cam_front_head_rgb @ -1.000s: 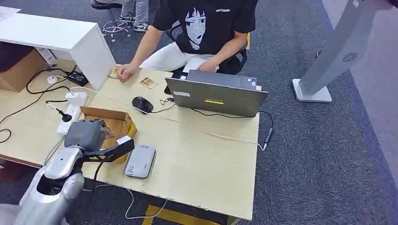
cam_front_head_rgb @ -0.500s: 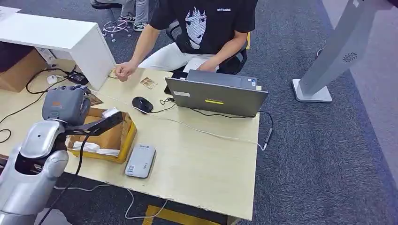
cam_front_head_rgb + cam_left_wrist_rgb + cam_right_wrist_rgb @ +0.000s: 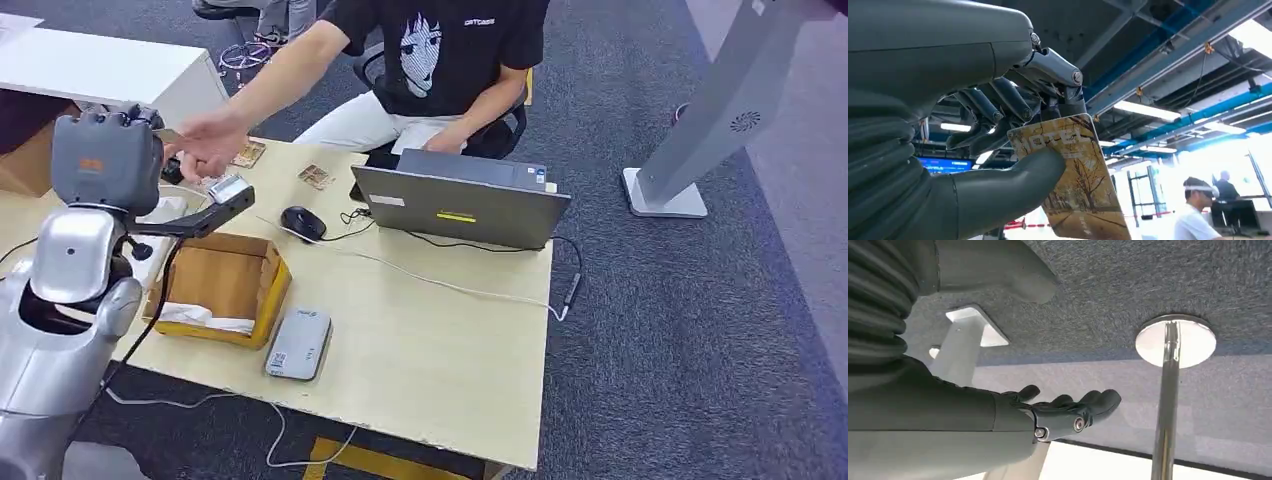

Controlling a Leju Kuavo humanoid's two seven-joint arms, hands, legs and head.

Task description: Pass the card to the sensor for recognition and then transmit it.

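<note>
From my remote station I read the left hand pinching a rectangular card printed with autumn trees between its thick grey thumb and darker fingers, raised above the far left part of the pale wooden counter. A seated person's outstretched hand sits just beside the left hand, while a flat grey sensor box lies on the counter near its front edge, just beside an open cardboard box. The right hand holds nothing, its fingers extended and slightly spread over grey carpet.
</note>
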